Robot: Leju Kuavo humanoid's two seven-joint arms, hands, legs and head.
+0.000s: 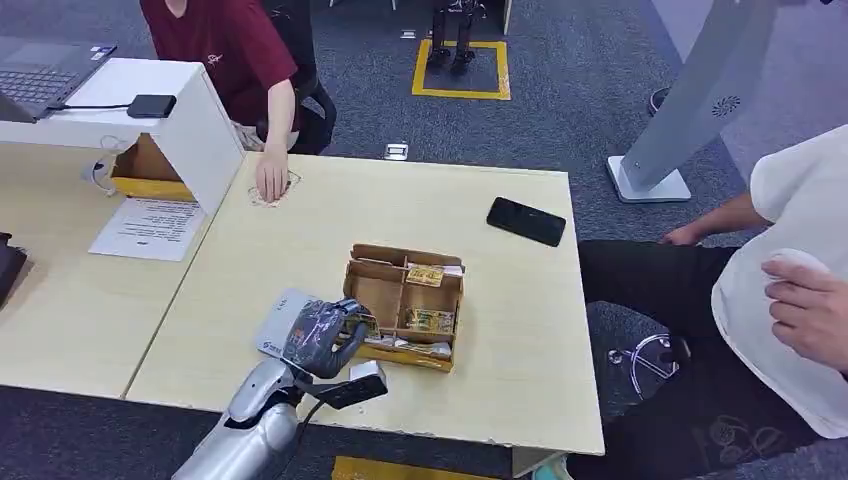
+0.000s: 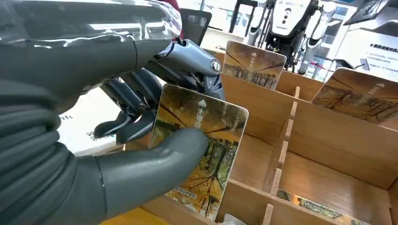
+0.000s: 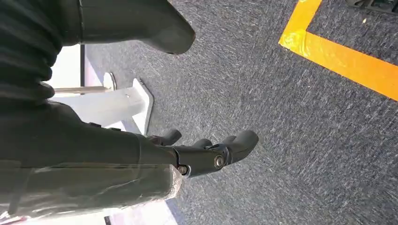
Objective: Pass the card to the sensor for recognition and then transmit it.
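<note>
The left hand [image 1: 322, 338] sits at the wooden box [image 1: 405, 305], at about eight o'clock from the box's middle in the head view. In the left wrist view it pinches a card [image 2: 202, 145] between the thick thumb [image 2: 155, 164] on the printed face and the dark fingers [image 2: 136, 105] behind it. The card stands nearly upright, its lower edge low against the box's front wall, but it looks lifted out of the compartments. More cards of the same print stand in the compartments behind, one [image 2: 253, 63] at about one o'clock from the held card.

The right hand [image 3: 206, 154] hangs over the carpet with fingers loosely spread and holds nothing.

The flat grey-white pad [image 1: 282, 322] just beside the box, at its nine o'clock and partly under the left hand, is probably the sensor.

The grip is the weak point: the thumb presses near the card's middle, so a pull at an angle could make the card pivot or slide free. Its lower edge may also catch on the box wall and drag the light box along the table [image 1: 330, 215]. A person's hand [image 1: 270, 180] rests on the table at eleven o'clock, well apart.
</note>
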